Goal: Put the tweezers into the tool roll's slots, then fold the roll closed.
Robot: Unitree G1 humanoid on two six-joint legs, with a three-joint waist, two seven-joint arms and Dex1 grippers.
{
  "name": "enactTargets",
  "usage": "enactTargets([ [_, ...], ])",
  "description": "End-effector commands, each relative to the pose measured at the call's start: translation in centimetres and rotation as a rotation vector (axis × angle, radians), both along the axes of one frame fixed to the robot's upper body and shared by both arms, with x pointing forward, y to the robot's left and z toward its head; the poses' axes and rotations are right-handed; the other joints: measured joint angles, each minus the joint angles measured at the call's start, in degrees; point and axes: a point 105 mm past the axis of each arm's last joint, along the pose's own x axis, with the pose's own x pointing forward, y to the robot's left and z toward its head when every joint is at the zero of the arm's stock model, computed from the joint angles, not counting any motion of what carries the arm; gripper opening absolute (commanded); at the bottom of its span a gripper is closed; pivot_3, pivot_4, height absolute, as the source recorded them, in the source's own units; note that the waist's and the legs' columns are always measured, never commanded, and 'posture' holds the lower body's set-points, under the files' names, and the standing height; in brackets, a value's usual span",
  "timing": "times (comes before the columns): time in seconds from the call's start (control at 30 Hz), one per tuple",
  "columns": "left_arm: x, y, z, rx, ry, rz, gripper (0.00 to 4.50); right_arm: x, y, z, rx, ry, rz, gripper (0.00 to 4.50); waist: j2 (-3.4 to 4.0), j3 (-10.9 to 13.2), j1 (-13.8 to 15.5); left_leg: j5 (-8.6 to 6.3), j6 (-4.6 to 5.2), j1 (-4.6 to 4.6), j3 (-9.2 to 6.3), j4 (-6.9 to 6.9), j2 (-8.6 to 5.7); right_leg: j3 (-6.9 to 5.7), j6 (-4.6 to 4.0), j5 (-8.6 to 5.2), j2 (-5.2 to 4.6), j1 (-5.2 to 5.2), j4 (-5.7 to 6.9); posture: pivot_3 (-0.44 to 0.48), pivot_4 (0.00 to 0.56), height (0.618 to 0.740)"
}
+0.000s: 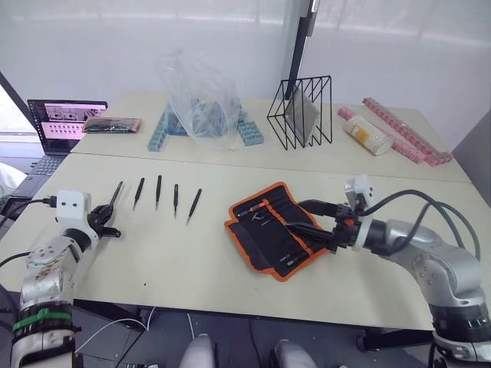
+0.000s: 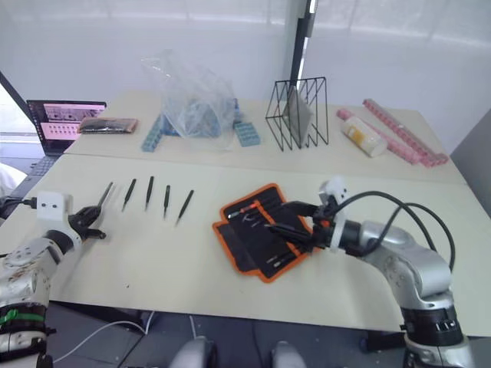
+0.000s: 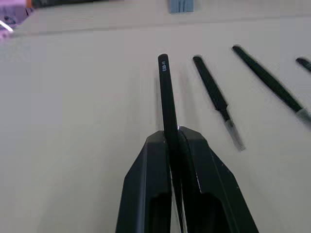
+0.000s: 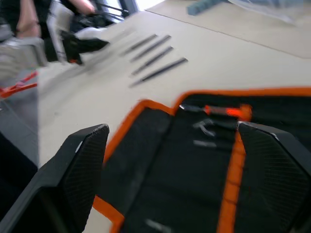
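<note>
The left pincer (image 3: 176, 145) is clenched on the leftmost of the tweezers (image 3: 168, 92), gripping it partway along, its long axis running straight out ahead of the fingers and its blunt end pointing away; the other four tweezers (image 1: 157, 192) lie in a loose row on the desk (image 1: 192, 261) just to that pincer's right, roughly parallel and apart from one another. The tool roll (image 1: 276, 230) lies unrolled well off to the right, past the row, slots (image 2: 265, 230) facing up; so the held piece has to travel rightward across bare desk, with open room in between. The right pincer (image 4: 170, 165) hangs released, fingers wide, over the roll's right side, far nearer to it than the left; I judge it is placed to steady the fabric. The desk's near edge runs close below both arms.
</note>
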Motion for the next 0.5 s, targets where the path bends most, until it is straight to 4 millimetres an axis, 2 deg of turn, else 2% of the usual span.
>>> enactTargets([
  [0.03,-0.7,-2.1,3.9,0.033,-0.101,-0.059,0.02,0.1,-1.1,0.5,-0.013,-0.052,-0.072,4.5,0.01,0.0,-0.1,0.0,0.0,0.01,0.02,0.0,0.0,0.02,0.0,0.0,0.0,0.0,0.0,0.0,0.15,0.689],
  [0.1,-1.3,-6.1,4.9,0.036,-0.091,-0.213,0.0,-0.4,-1.4,-0.8,-0.027,-0.03,-0.116,3.95,0.01,0.0,-0.2,0.01,-0.01,0.07,0.02,0.0,0.02,0.03,0.0,0.0,0.05,0.04,-0.02,0.0,0.15,0.689],
  [0.17,-2.0,-9.9,4.8,0.031,-0.043,-0.38,0.0,-0.5,-1.5,-2.0,-0.046,-0.016,-0.153,3.33,0.01,0.0,-0.2,0.01,-0.01,0.09,0.01,0.0,0.02,0.03,0.01,0.0,0.06,0.1,-0.04,0.0,0.15,0.689],
  [0.27,-2.7,-12.5,4.1,0.023,0.021,-0.503,0.0,-0.6,-1.4,-2.7,-0.052,-0.016,-0.178,2.31,0.03,0.0,-0.6,0.01,-0.02,0.11,0.04,0.0,0.0,0.08,0.01,-0.01,0.06,0.1,-0.06,0.0,0.15,0.689],
  [0.43,-3.2,-18.7,2.5,0.015,0.143,-0.768,0.0,-0.1,-0.9,-4.6,-0.055,-0.01,-0.264,0.59,0.04,0.0,-1.2,0.02,-0.02,0.16,0.01,-0.02,0.1,0.11,0.01,-0.01,0.26,0.1,-0.06,0.0,0.15,0.689],
  [0.5,-3.1,-20.1,2.2,0.028,0.179,-0.819,0.0,0.0,-0.6,-5.1,-0.057,-0.007,-0.281,0.03,0.04,0.0,-1.2,0.02,-0.02,0.14,0.02,-0.01,0.08,0.15,0.01,-0.01,0.26,0.1,-0.07,0.0,0.15,0.689],
])
